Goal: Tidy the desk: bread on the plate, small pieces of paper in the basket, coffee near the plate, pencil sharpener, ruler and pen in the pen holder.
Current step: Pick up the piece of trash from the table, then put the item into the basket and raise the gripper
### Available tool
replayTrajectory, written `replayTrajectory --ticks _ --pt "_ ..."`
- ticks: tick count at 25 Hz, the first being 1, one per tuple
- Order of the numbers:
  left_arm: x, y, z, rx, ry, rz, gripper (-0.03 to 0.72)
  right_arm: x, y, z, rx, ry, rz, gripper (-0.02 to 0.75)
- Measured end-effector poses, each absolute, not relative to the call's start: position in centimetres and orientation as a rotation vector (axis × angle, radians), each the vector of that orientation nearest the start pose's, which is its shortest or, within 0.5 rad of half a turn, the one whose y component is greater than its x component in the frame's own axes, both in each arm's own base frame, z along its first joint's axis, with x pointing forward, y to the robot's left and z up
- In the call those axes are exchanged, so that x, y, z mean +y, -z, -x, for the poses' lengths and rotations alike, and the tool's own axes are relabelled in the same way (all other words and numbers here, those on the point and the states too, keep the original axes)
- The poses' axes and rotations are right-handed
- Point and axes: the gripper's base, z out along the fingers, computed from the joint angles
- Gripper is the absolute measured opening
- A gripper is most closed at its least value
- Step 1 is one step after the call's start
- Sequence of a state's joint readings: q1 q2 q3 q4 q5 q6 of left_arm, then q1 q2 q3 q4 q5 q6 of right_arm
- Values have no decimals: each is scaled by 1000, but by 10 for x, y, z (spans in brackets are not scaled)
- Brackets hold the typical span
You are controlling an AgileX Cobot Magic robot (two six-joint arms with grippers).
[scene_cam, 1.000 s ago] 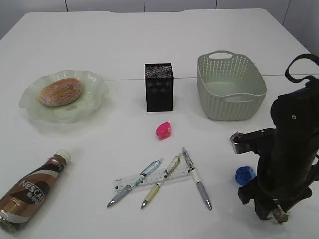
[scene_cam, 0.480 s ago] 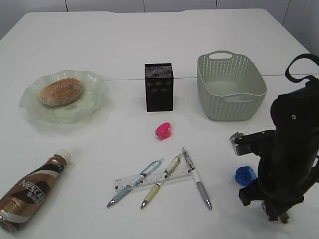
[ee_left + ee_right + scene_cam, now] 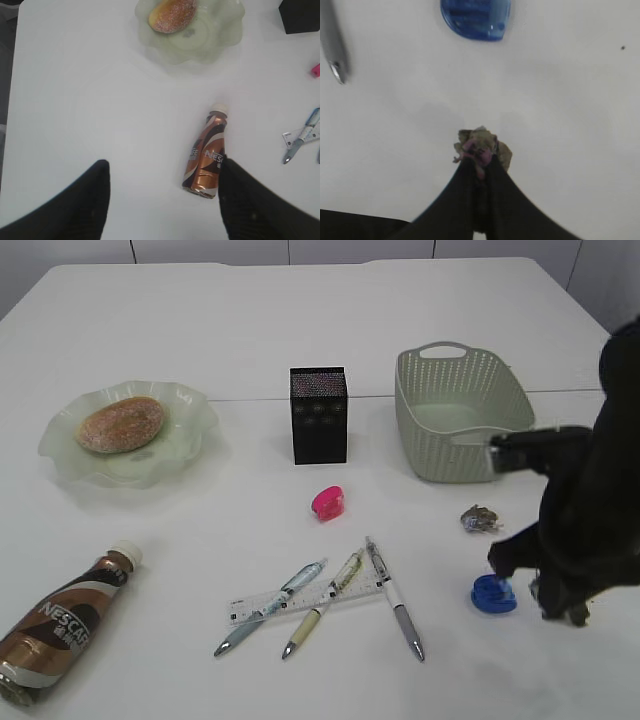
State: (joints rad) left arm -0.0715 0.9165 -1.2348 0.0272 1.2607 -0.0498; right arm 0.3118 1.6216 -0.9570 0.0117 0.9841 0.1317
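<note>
The desk [image 3: 300, 320] was the widest thing in view, white, with a thin seam across it. Next in size, the basket [image 3: 462, 455] stood upright at right rear, grey-green and apparently empty. The plate [image 3: 60, 455] sat at left rear with the bread [image 3: 120, 424] already on it. The coffee [image 3: 62, 629] lay on its side at front left, cap pointing toward the plate, well apart from it. The pen holder [image 3: 319, 415] stood between plate and basket.

Smaller items: the ruler [image 3: 250, 607] lay at front centre under 3 pens [image 3: 397, 600], long axis running roughly left-right. A pink sharpener [image 3: 327, 503] lay just behind them; a blue sharpener [image 3: 493, 594] lay to the right.

The right gripper [image 3: 479, 162] was clenched on a small crumpled paper scrap [image 3: 482, 145], held off the desk just nearer the robot than the blue sharpener. Judged from this, the basket lay behind the gripper and slightly left, so the carry would run away from the robot. A 2nd scrap [image 3: 480, 518] lay between the 2.

The left gripper [image 3: 162, 192] hung released above the coffee, which lay between its fingers in the wrist view.
</note>
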Motion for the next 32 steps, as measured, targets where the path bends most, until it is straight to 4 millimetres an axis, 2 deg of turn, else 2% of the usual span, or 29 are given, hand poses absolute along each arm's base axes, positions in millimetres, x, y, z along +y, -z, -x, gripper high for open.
replayTrajectory --ticks 4,10,13,15,17,21,27,32 --pt "-7 -421 -140 2425 15 -24 496 90 -243 -279 2974 -56 234 0" --pt "-7 -421 -140 2425 11 -24 496 92 -312 -314 2696 -1 208 0" --pt "-7 -421 -140 2425 11 -24 496 93 -336 -334 2564 36 198 0" --pt "-7 -421 -140 2425 11 -24 496 97 -343 -349 2507 43 199 0" --pt "-8 -421 -140 2425 19 -25 496 98 -343 -364 2479 42 185 0" --pt "-8 -421 -140 2426 25 -25 496 98 -327 -396 2470 38 142 -1" --pt "-8 -421 -140 2426 27 -25 496 82 -293 -434 2502 64 59 -1" --pt "-8 -421 -140 2426 27 -25 496 81 -258 -461 2524 76 55 4"
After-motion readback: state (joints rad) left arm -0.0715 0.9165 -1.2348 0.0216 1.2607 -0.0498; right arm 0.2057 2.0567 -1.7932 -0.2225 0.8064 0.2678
